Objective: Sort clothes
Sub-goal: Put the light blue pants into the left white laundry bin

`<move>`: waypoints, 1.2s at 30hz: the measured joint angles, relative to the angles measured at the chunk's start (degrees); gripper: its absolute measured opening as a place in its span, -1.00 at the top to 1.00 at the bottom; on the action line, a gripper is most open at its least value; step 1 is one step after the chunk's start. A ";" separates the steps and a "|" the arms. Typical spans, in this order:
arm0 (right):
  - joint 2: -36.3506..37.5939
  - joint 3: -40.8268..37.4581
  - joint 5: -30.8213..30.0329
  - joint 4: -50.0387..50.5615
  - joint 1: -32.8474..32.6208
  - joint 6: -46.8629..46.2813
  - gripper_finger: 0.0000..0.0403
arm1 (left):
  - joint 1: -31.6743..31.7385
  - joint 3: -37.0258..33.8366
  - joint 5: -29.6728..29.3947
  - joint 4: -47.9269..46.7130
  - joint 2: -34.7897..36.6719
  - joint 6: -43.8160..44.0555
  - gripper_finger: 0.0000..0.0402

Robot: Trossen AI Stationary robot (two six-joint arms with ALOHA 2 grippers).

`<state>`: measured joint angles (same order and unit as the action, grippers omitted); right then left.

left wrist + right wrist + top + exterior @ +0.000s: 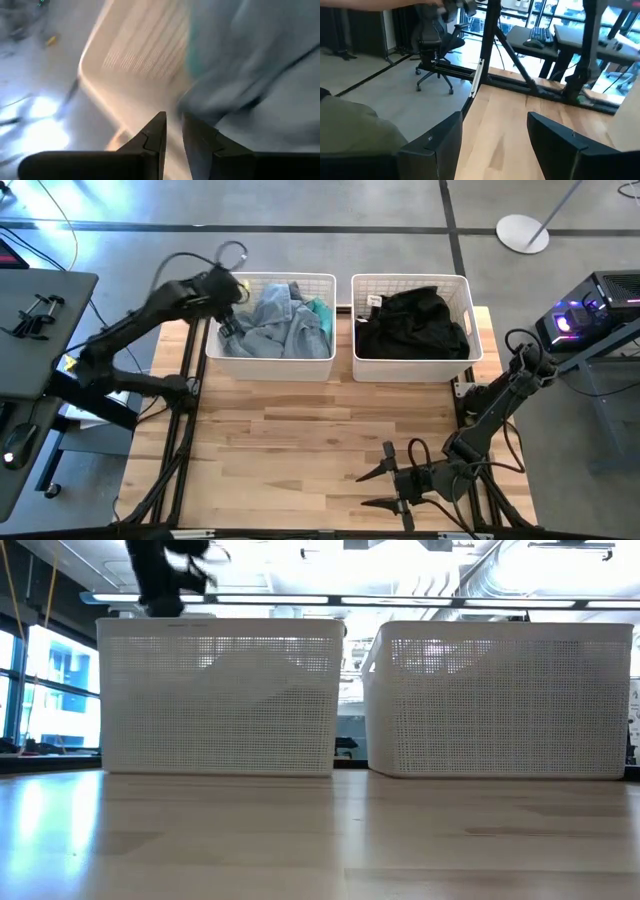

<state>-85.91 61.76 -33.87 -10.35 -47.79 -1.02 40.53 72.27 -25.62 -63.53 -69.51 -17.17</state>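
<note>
We find two white slatted baskets standing side by side at the far edge of the wooden table [300, 440]. The left basket [270, 328] holds the light blue-grey denim garment [272, 325], with a teal green piece [318, 310] showing at its right side. The right basket [410, 330] holds the black garments [412, 323], with a small patch of white [372, 301] at the far left corner of that pile. We note the left gripper [228, 330] reaching into the left end of the left basket, at the denim; in its wrist view the fingers [152, 137] stand close together with only a narrow gap, nothing between their tips, and the denim just beyond them. The right gripper [385, 475] is held high over the near right of the table, well apart from both baskets, its fingers [432, 142] spread wide and holding nothing. The low view shows both baskets upright on the tabletop.
</note>
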 joint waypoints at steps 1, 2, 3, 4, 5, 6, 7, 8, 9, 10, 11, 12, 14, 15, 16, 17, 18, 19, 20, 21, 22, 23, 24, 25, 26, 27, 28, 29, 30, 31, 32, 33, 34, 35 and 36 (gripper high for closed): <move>0.00 0.00 -0.15 -0.19 0.00 1.09 -0.05 | -0.14 -0.01 4.00 2.24 1.55 1.42 0.75; 0.00 0.00 -0.60 -0.61 0.09 2.36 -0.05 | -0.50 -0.26 8.15 5.39 2.93 2.99 0.75; 0.00 0.00 -1.26 -1.15 0.29 3.75 -0.05 | -1.13 -0.84 11.81 8.81 4.07 4.32 0.75; 0.00 0.00 -2.04 -1.57 0.57 4.91 -0.05 | -2.03 -1.73 14.73 12.26 4.92 5.14 0.75; 0.00 0.00 -2.85 -1.86 0.97 5.54 -0.05 | -3.23 -2.69 16.78 15.56 5.49 5.66 0.75; 0.00 0.00 -3.59 -2.08 1.38 5.86 -0.05 | -4.57 -3.64 17.65 18.81 5.71 6.02 0.75; 0.00 0.00 -3.82 -2.08 1.80 5.99 -0.05 | -5.88 -4.83 17.64 22.84 5.64 6.23 0.75; 0.00 0.00 -3.85 -2.09 2.28 5.99 -0.05 | -6.88 -6.16 17.30 27.16 5.31 6.43 0.75; 0.00 0.00 -3.87 -2.10 2.68 5.99 -0.05 | -7.49 -7.57 16.87 31.00 4.69 6.53 0.75; 0.00 0.00 -3.83 -2.16 3.02 5.97 -0.05 | -7.78 -8.82 16.69 34.43 3.68 6.92 0.75; 0.00 0.00 -3.70 -2.14 3.27 5.85 -0.05 | -7.75 -10.09 16.57 37.95 2.31 7.75 0.75; 0.00 0.00 -3.66 -2.14 3.52 5.63 -0.05 | -7.53 -11.16 16.45 40.79 0.67 8.77 0.75; 0.00 0.00 -3.65 -2.08 3.56 4.80 -0.05 | -6.71 -12.46 16.09 42.49 -3.61 11.02 0.75; 0.00 0.00 -3.66 -1.96 3.56 4.29 -0.05 | -6.21 -12.70 16.04 42.29 -6.20 12.29 0.75; 0.00 0.00 -3.65 -1.68 3.56 3.72 -0.05 | -5.80 -12.84 16.08 42.06 -8.95 13.19 0.75; 0.00 0.00 -3.65 -1.26 3.52 3.21 -0.05 | -5.56 -13.02 16.07 41.53 -11.61 13.72 0.75; 0.00 0.00 -3.63 -0.75 3.35 2.57 -0.05 | -5.38 -13.11 15.94 40.80 -13.85 13.91 0.75; 0.00 0.00 -3.63 -0.07 3.16 1.94 -0.05 | -5.22 -13.09 15.23 40.05 -15.84 13.94 0.75; 0.00 0.00 -3.58 0.51 3.04 1.13 -0.05 | -5.15 -13.02 14.08 39.06 -17.50 13.96 0.75; 0.00 0.00 -3.56 1.31 2.81 0.26 -0.05 | -5.02 -12.85 12.83 38.18 -18.79 13.59 0.75; 0.00 0.00 -3.52 2.13 2.68 -0.88 -0.05 | -4.81 -12.85 11.84 37.57 -19.51 12.59 0.75; 0.00 0.00 -3.46 3.10 2.55 -2.27 -0.05 | -4.59 -12.87 10.90 36.46 -19.59 11.40 0.75; 0.00 0.00 -3.44 4.17 2.37 -3.87 -0.05 | -4.26 -12.91 10.00 35.37 -19.32 10.32 0.75; 0.00 0.00 -3.43 5.27 2.25 -5.35 -0.05 | -3.83 -12.99 9.22 34.36 -18.64 9.37 0.75; 0.00 0.00 -3.42 6.28 2.07 -6.78 -0.05 | -3.36 -13.11 8.56 33.24 -17.57 8.26 0.75; 0.00 0.00 -3.44 7.11 1.90 -7.98 -0.05 | -2.79 -13.26 8.17 32.00 -16.43 6.54 0.75; 0.00 0.00 -3.43 7.82 1.83 -9.05 -0.05 | -2.27 -13.28 7.89 30.61 -15.09 4.55 0.75; 0.00 0.00 -3.44 8.38 1.61 -9.81 -0.05 | -1.69 -13.38 7.02 28.18 -13.66 2.57 0.75; 0.01 0.00 -3.47 8.69 1.49 -10.53 -0.05 | -1.10 -13.40 5.65 25.99 -12.47 1.06 0.75; 0.00 0.00 -3.68 8.88 1.49 -10.62 -0.05 | -0.53 -13.47 4.17 24.06 -11.23 -0.01 0.75; 0.00 0.00 -3.95 8.90 1.49 -10.60 -0.05 | 0.11 -13.58 2.87 22.29 -9.93 -0.61 0.75; 0.00 0.00 -4.46 8.91 1.49 -10.58 -0.05 | 0.52 -13.64 2.00 20.86 -8.47 -1.02 0.75; 0.00 0.00 -5.38 8.92 1.49 -10.54 -0.05 | 0.73 -13.61 1.75 19.93 -6.70 -1.06 0.75; 0.01 0.00 -6.75 8.92 1.49 -10.49 -0.05 | 0.76 -13.24 2.09 19.44 -4.75 -0.80 0.75; 0.04 0.00 -8.69 8.93 1.51 -10.51 -0.05 | 0.55 -12.74 2.77 19.30 -2.75 -0.10 0.75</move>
<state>-85.87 61.76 -42.56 -1.42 -46.28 -11.53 41.08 59.53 -22.85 -44.22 -72.26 -17.27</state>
